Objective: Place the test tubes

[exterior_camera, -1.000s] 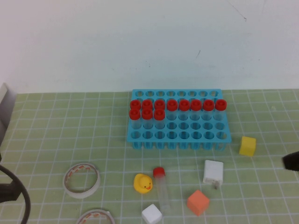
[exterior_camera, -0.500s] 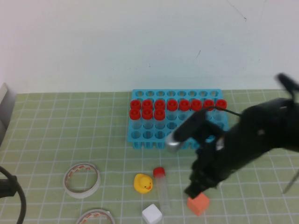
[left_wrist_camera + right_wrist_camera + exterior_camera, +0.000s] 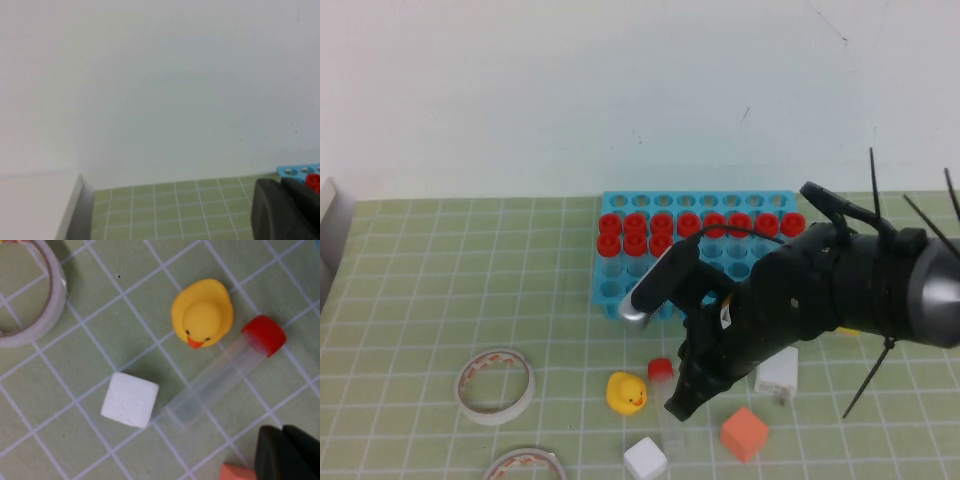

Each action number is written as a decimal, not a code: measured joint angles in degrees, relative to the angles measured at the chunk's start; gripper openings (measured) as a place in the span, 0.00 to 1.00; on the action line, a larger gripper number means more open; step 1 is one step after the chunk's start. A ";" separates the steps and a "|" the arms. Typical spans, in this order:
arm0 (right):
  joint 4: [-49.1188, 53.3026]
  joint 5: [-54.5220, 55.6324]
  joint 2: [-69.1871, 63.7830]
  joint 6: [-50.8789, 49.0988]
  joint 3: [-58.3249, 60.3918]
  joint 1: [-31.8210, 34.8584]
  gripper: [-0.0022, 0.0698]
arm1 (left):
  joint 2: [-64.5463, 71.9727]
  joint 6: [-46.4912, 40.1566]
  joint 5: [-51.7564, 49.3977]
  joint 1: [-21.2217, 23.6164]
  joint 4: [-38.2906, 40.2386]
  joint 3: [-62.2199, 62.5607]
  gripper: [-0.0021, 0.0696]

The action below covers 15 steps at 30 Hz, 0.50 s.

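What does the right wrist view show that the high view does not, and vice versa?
Right wrist only: the whole clear body of the lying tube. High only: the blue rack with capped tubes, the white adapter. Both: duck, tube, white cube, tape roll, orange cube, the right gripper, shut, beside the tube. The left gripper, shut, shows only in its own wrist view, above the mat.

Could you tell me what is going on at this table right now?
The right gripper, shut, hovers over a red-capped test tube that lies on the mat beside a yellow duck. It is not yet gripping the tube. The blue rack behind already holds capped tubes. The left gripper, also shut, sits off to the side, holding nothing.
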State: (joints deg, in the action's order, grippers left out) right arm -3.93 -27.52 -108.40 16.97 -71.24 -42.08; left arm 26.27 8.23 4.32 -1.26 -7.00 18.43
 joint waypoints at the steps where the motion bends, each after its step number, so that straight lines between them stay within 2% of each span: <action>1: -0.25 -0.01 -0.52 -0.58 -0.11 0.00 0.03 | -1.13 -0.02 -0.41 0.00 -0.18 0.00 0.03; 7: -2.64 0.10 -5.24 -4.37 -0.33 0.00 0.03 | -6.03 -0.12 -3.95 0.00 -0.26 0.00 0.03; 9: -2.64 0.10 -6.96 -6.15 -0.66 0.00 0.06 | -6.67 -0.12 -5.11 0.00 -0.16 0.00 0.03; 11: -2.64 -0.31 -8.40 -7.92 -1.59 0.00 0.13 | -6.73 0.42 -6.18 0.00 -0.04 0.00 0.03; 15: -2.64 -0.56 -10.81 -12.32 -4.24 0.00 0.33 | -6.73 0.71 -7.18 0.00 -0.04 0.00 0.03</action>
State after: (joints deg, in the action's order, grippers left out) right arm -6.56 -28.08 -119.21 4.65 -75.48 -42.08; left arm 19.54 8.94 -2.86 -1.26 -7.05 18.43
